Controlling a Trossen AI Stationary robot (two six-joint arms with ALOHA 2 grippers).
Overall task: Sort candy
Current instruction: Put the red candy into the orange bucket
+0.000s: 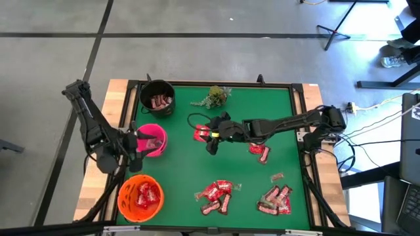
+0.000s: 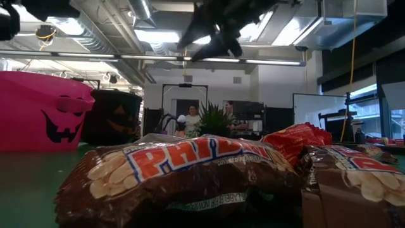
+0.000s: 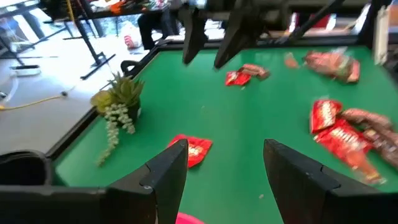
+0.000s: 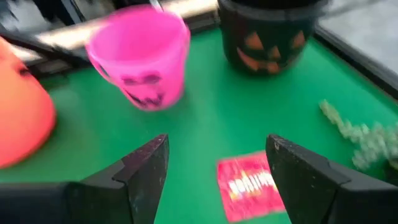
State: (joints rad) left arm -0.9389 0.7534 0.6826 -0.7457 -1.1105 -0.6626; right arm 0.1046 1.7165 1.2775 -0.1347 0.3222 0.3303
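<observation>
My right gripper (image 1: 213,139) is open and hangs above the mat's middle, over a red candy packet (image 4: 249,185) that lies flat beneath and between its fingers without touching them. In the low view it (image 2: 215,28) is well clear of the table. My left gripper (image 1: 139,141) is open and empty at the pink bowl (image 1: 155,139), on the table's left; in its wrist view the same red packet (image 3: 194,149) lies beyond the gripper (image 3: 225,149). Another red packet (image 1: 260,152) lies under the right arm. Two heaps of red and brown candy (image 1: 216,195) (image 1: 275,200) lie near the front edge.
A black bowl (image 1: 157,98) holds brown bars and an orange bowl (image 1: 140,196) holds red packets, both on the left. A green sprig (image 1: 215,97) lies at the far edge. One small sweet (image 1: 277,177) lies alone. Bare mat (image 1: 177,170) lies between the bowls and the heaps.
</observation>
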